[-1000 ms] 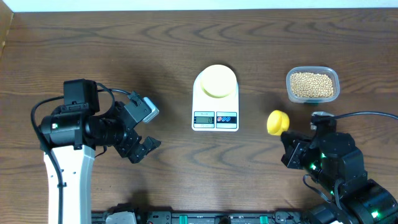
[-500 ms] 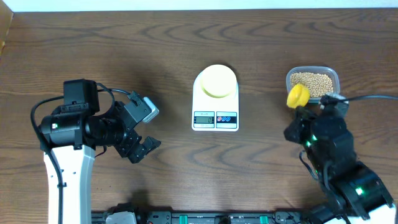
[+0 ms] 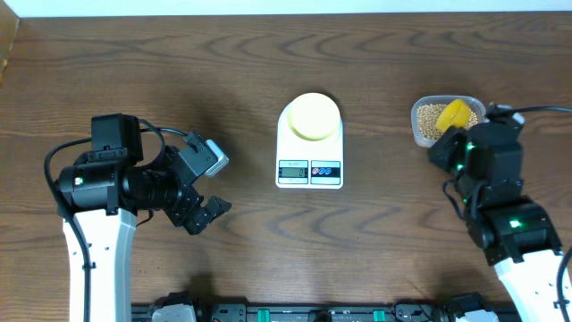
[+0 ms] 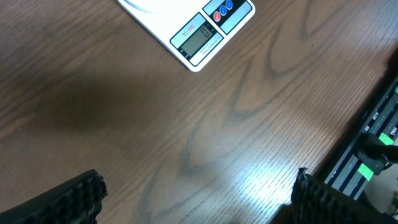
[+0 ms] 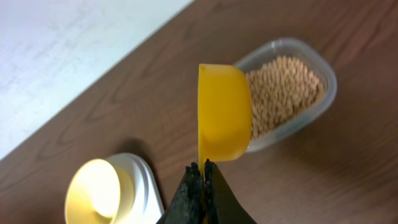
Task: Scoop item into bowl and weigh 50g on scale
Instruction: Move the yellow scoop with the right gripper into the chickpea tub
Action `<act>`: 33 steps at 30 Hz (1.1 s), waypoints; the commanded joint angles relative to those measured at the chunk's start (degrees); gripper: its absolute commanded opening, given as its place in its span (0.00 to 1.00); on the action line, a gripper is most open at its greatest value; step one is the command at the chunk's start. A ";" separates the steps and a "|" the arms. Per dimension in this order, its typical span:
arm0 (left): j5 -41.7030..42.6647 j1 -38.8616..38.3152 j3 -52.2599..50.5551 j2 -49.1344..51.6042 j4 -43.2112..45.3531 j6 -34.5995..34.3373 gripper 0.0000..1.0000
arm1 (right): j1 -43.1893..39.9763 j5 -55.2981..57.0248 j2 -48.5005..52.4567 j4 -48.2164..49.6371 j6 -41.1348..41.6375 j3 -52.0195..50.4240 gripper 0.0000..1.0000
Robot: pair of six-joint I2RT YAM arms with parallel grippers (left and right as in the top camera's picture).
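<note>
Filling clear tub (image 5: 328, 93), small round tan beans (image 5: 283, 87); yellow scoop (image 5: 224, 112) over them

Robot lab: white arm (image 3: 94, 246), wooden table (image 3: 268, 237)

The scale (image 4: 198, 30) juts in at the top edge, set at a slant, with its grey display (image 4: 196, 42) and red and blue buttons (image 4: 222, 9) showing, digits too small to read. Brown wood table (image 4: 124, 124) fills the rest. The left gripper (image 4: 196, 208) shows two dark ribbed fingers (image 4: 71, 198) at the lower corners, spread wide. A black rail (image 4: 367, 149) with green parts lines the right edge.
</note>
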 commanded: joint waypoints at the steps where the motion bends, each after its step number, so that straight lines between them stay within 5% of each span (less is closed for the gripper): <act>1: -0.09 0.24 -0.46 0.07 0.00 1.42 0.98 | -2.12 -1.97 -0.24 -2.69 -6.73 4.13 0.01; 8: -0.09 0.24 -0.46 0.07 0.00 1.40 0.98 | -4.09 -2.03 2.73 -11.89 -16.83 8.76 0.01; 24: -0.11 0.24 -0.46 0.07 0.00 1.40 0.98 | -4.02 -16.52 1.84 -18.03 -20.61 8.76 0.01; 33: -0.11 0.24 -0.46 0.07 0.00 1.42 0.98 | -4.07 -0.13 2.29 -16.90 -29.46 8.76 0.01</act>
